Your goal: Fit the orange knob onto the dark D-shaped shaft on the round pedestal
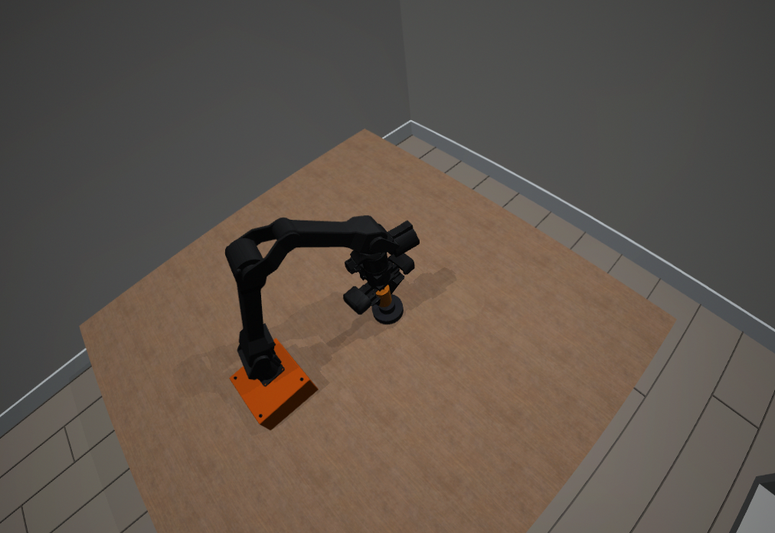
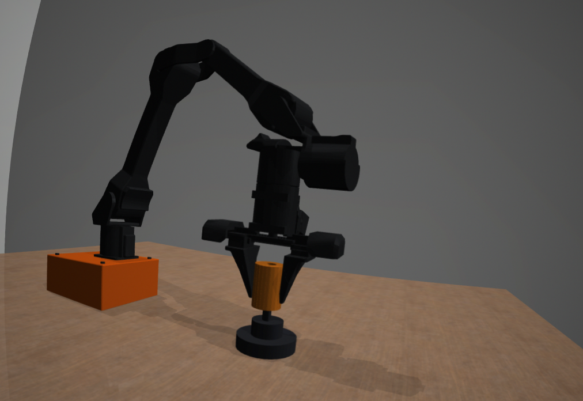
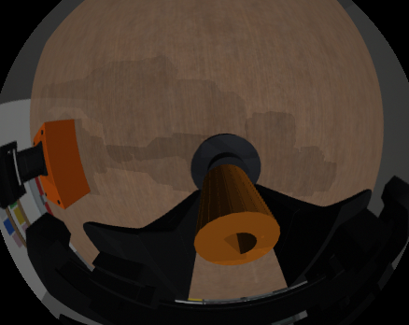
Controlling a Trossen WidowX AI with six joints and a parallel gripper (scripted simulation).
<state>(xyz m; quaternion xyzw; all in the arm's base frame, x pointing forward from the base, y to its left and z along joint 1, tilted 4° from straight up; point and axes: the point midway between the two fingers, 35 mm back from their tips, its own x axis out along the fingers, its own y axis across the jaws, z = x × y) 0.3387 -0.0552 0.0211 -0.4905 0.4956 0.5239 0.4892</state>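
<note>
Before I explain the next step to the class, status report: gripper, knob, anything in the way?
Gripper shut on knob. Knob upright, above pedestal, shaft showing between. No loose obstacle seen; flat-side alignment can't be told.

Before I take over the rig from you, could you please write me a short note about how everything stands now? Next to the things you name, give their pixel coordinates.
Claw [image 1: 385,295] [image 2: 266,298] [image 3: 227,192]: shut on the orange knob [image 1: 385,296] [image 2: 267,286] [image 3: 237,196], pointing down.
Knob: upright above the round pedestal [image 1: 387,315] [image 2: 266,347] [image 3: 207,151].
Shaft [image 2: 266,315]: a short dark part shows between knob and pedestal; its flat side cannot be seen.
Done: knob gripped and brought over the shaft.
Left: line up the flats, probably by turning the knob, push it down fully, let go.
Unclear: whether the shaft's tip is already inside the hole.
</note>
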